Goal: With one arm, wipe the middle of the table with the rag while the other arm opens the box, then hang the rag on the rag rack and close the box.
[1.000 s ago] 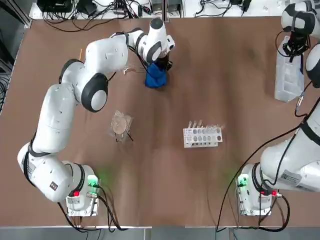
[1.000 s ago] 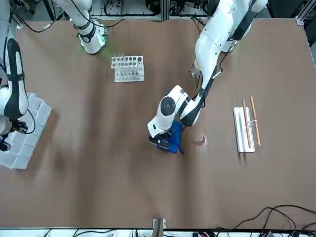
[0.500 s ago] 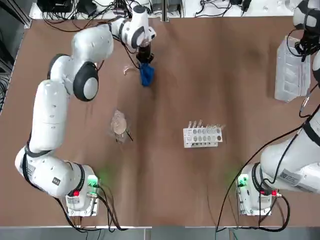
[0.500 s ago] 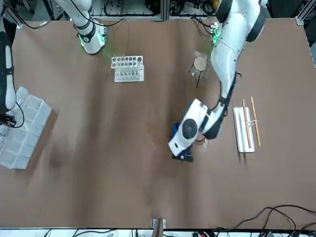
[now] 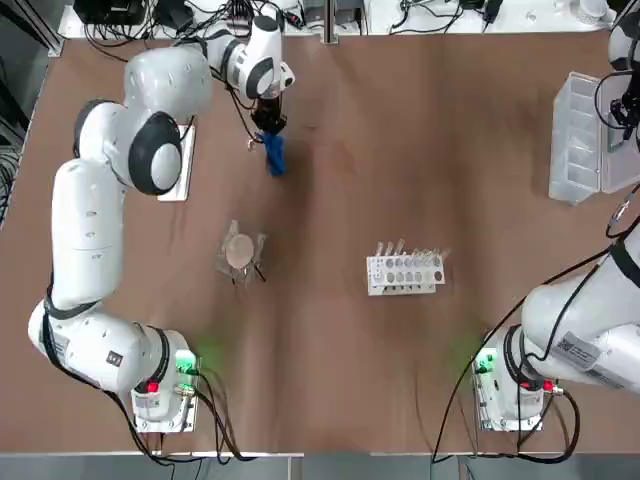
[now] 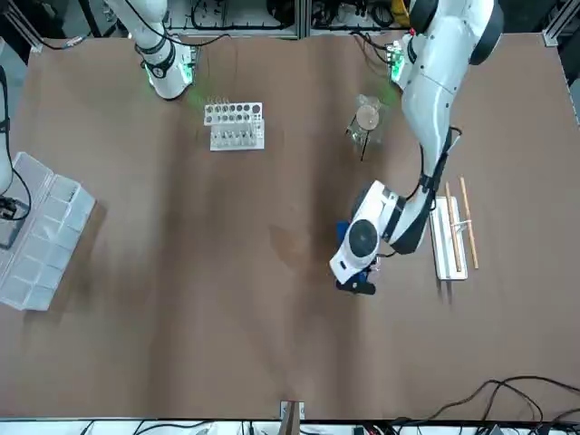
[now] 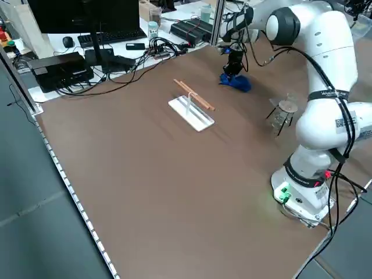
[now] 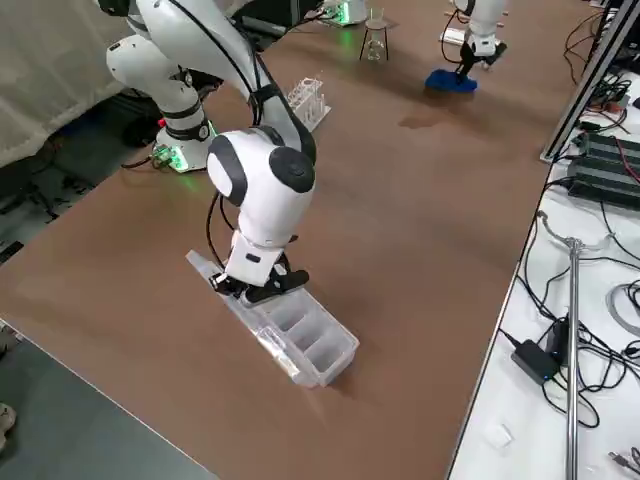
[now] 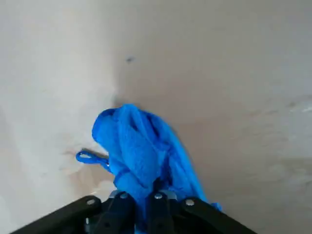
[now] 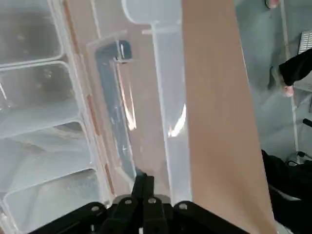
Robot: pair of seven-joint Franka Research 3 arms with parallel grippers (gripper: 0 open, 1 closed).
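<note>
Left gripper [image 5: 270, 124] pinched tight on the rag [image 5: 274, 154], which hangs onto the table [image 5: 330, 330] a little left of the middle, just right of the rag rack [image 5: 181, 160]. Right gripper [image 8: 262, 287] at the far right edge, fingers closed on the raised lid of the box [image 5: 583, 137], compartments showing.

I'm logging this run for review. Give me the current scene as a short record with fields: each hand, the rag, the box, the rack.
left hand: shut on the rag, just left of the middle of the table
rag: bright blue, bunched, hanging from the left hand onto the tabletop
rag rack: beside the left hand, nothing hanging on it
right hand: at the edge of the box's lid, fingers together
box: at the far right edge, open, compartments showing
</note>
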